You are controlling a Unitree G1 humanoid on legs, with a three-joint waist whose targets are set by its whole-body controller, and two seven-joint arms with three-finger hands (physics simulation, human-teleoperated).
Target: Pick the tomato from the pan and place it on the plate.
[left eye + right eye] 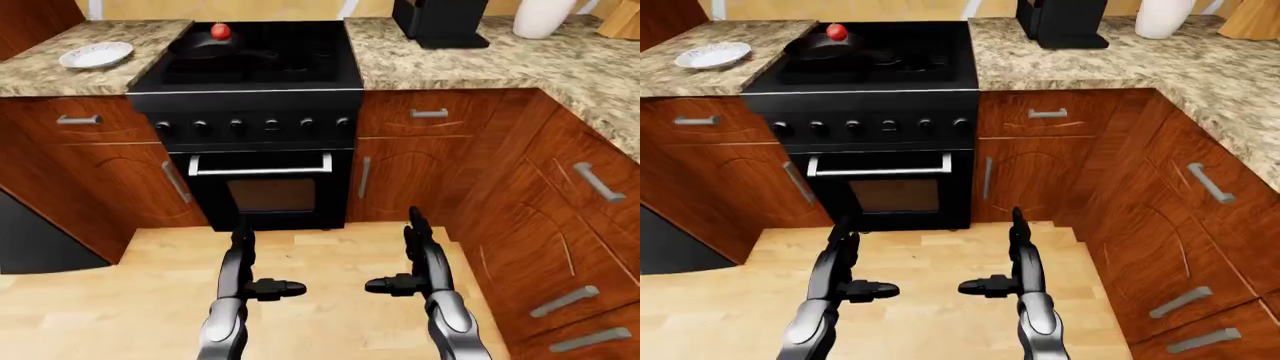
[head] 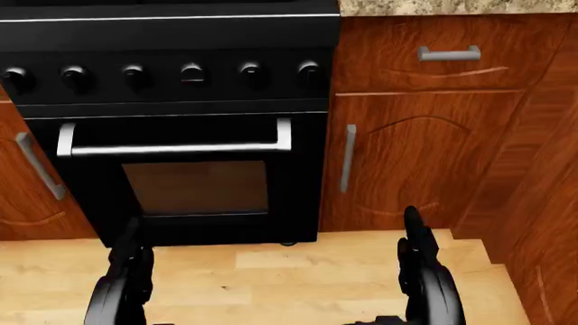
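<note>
1. Approach step: the tomato sits in the pan on the stove, upper left of the left-eye view.
2. The plate lies on the counter left of it.
3. The left hand and right hand hang low over the floor, fingers apart, empty.
4. Next, I judge: step closer, then raise a hand.

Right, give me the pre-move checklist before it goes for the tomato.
1. Tomato sitting in the pan: ok.
2. Plate free to receive it, on the counter left of the stove in the left-eye view: ok.
3. Left hand open and holding nothing: ok.
4. Right hand open and holding nothing: ok.
5. Tomato within arm's reach: not ok; both hands hang low over the floor, likely needs to step closer.
6. Floor toward the stove free of obstacles: ok.
</note>
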